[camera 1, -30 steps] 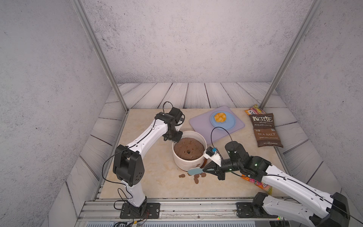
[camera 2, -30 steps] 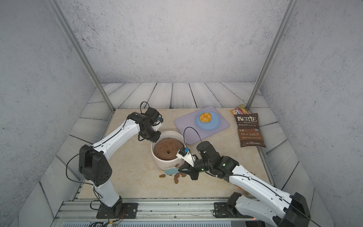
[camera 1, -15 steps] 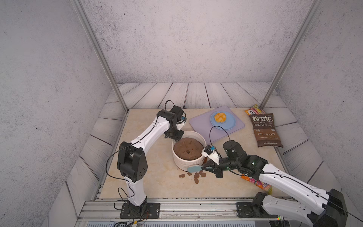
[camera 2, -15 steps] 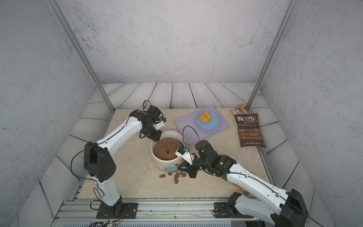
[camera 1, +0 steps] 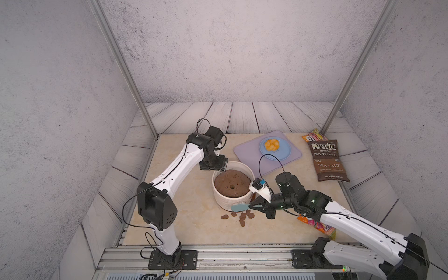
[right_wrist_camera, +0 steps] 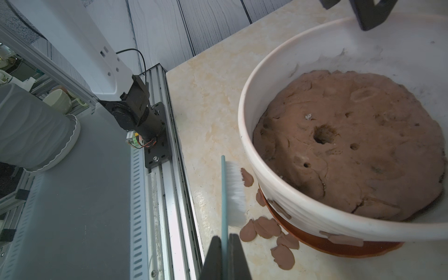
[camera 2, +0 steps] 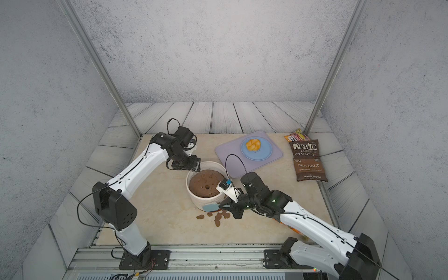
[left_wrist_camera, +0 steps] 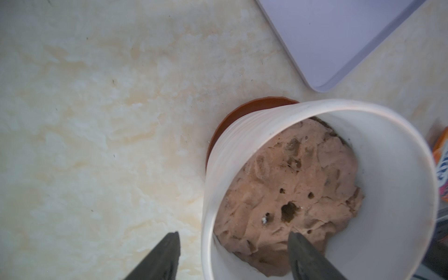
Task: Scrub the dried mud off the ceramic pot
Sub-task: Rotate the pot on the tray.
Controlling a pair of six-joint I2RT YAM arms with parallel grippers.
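Observation:
The ceramic pot (camera 1: 219, 194) (camera 2: 198, 201) stands mid-table on a brown saucer, filled with a domed soil mound (camera 1: 232, 185). Several flakes of dried mud (camera 1: 243, 217) (camera 2: 219, 215) (right_wrist_camera: 264, 226) lie on the table by its front. A few patches (right_wrist_camera: 278, 209) still cling low on the wall. My right gripper (camera 1: 254, 206) (right_wrist_camera: 225, 236) is shut on the teal handle of a white-bristled brush (camera 1: 238, 207) (right_wrist_camera: 234, 191), whose bristles face the pot's front wall. My left gripper (camera 1: 218, 168) (left_wrist_camera: 232, 236) is open over the pot's (left_wrist_camera: 242, 135) back-left rim, one finger outside and one above the soil.
A lilac tray (camera 1: 244, 155) at the back right carries a blue plate (camera 1: 283, 155) with orange food. A chips bag (camera 1: 327, 160) and a small snack packet (camera 1: 315, 135) lie at the right edge. An orange packet (camera 1: 315, 224) lies under my right arm. The metal rail (camera 1: 218, 257) runs along the front.
My left gripper's jaws have opened wide at the pot's rim. My right gripper has drawn the brush slightly up and closer against the pot's front wall.

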